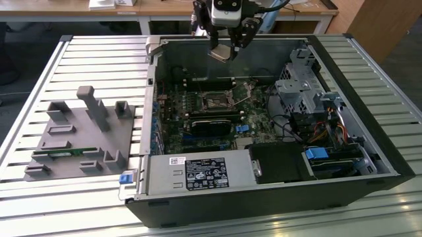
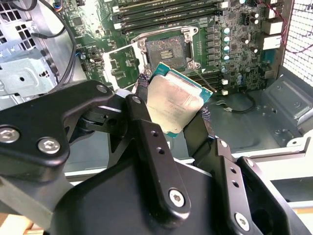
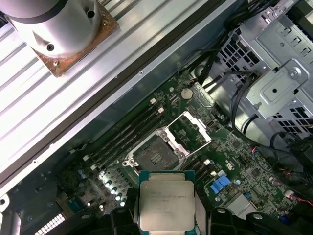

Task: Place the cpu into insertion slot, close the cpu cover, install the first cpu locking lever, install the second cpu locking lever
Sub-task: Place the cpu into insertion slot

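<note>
My gripper (image 1: 226,49) hangs high over the back of the open computer case, shut on the cpu (image 1: 222,53). In both wrist views the cpu (image 2: 173,103) (image 3: 166,203) is a flat silver-beige square clamped by its edges between the two black fingers (image 2: 143,84). Below it on the green motherboard the insertion slot (image 1: 216,102) (image 2: 165,49) (image 3: 155,156) lies bare and dark. The cpu cover (image 2: 117,63) (image 3: 188,129), a silvery frame with a square opening, is swung open beside the slot. The cpu is well above the slot and apart from it.
The case walls (image 1: 151,98) ring the motherboard. A silver power supply (image 1: 197,173) sits at the near side and a metal drive cage (image 1: 303,89) with cables at the exterior view's right. A grey fixture block (image 1: 82,133) stands on the slatted table at the exterior view's left.
</note>
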Robot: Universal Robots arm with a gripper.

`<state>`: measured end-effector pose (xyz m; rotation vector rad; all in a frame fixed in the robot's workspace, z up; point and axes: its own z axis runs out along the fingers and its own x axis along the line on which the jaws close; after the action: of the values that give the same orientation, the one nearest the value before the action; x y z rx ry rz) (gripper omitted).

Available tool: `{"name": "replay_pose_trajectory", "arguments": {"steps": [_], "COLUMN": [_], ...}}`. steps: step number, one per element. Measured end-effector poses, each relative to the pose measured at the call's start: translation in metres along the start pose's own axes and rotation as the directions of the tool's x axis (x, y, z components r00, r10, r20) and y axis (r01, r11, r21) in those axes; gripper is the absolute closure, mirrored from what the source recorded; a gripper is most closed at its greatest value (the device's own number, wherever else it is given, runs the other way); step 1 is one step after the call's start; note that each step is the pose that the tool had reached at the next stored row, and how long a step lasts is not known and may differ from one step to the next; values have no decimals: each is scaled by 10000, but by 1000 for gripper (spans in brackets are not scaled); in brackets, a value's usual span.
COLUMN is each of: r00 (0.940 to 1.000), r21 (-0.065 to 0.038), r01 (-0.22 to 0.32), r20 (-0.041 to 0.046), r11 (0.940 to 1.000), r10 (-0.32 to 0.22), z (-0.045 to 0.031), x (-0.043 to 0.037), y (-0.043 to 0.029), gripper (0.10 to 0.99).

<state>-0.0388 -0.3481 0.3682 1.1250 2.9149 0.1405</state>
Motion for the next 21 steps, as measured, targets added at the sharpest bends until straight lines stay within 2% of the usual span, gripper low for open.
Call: {"name": "replay_pose_trajectory", "arguments": {"steps": [11, 21], "r00": [9989, 9956], "r21": [-10, -24], "r01": [-459, -939], "r20": [41, 83], "r11": [9989, 9956], "r10": [459, 939], "z": [1, 2], "x": [0, 1], "y": [0, -1], "gripper": [545, 545]}}
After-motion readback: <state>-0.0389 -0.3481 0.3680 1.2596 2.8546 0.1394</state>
